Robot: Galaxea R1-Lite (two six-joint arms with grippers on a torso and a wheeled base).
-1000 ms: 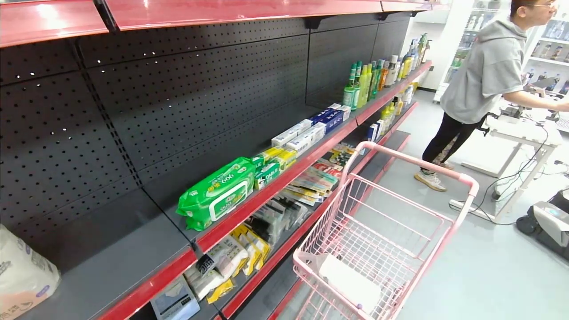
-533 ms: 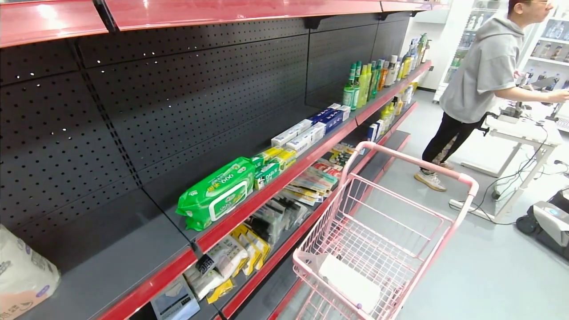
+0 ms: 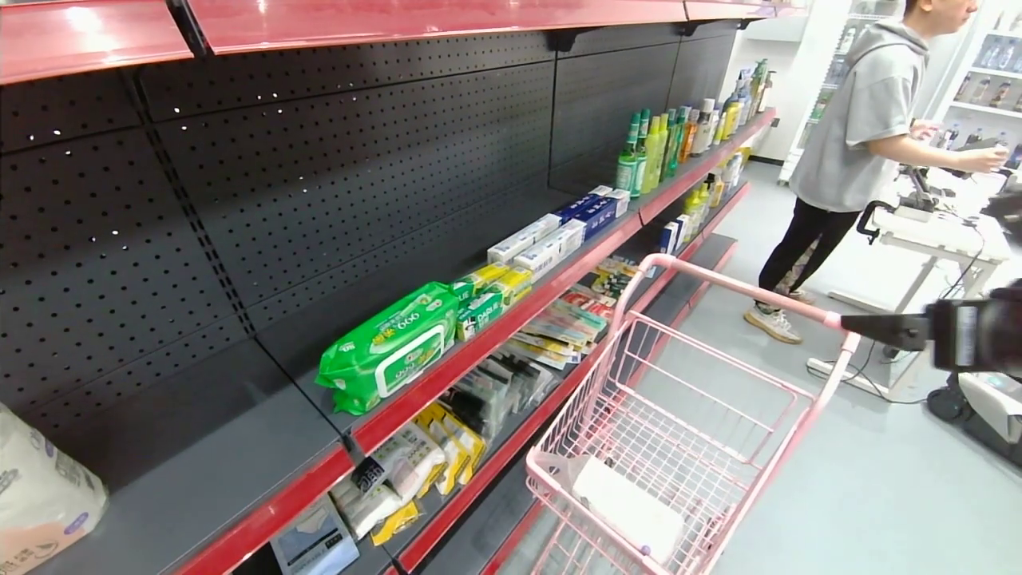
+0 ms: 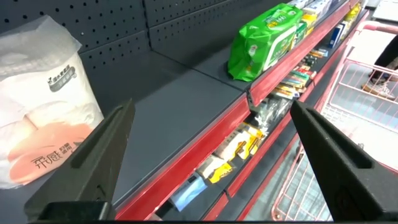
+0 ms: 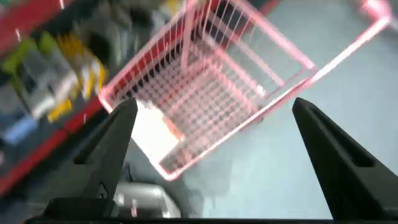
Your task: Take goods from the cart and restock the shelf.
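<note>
Right gripper (image 5: 213, 104) is hanging beside the pink cart's (image 3: 742, 291) handle at the right edge of the head view. Its fingers are spread wide and gripping nothing. The white pack (image 3: 627, 511) is lying in the cart's near corner, lower middle of frame, well apart from this gripper. Left gripper (image 4: 211, 104), likewise spread and empty, is facing the grey shelf (image 3: 200, 471), between a white bag (image 4: 37, 118) and a green wipes pack (image 4: 264, 40).

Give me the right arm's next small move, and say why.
Probably bring the right gripper in over the pink cart and down toward the white pack. Its jaws stand open and empty, it hovers near the cart's handle, and the pack lies in the basket's near corner.
</note>
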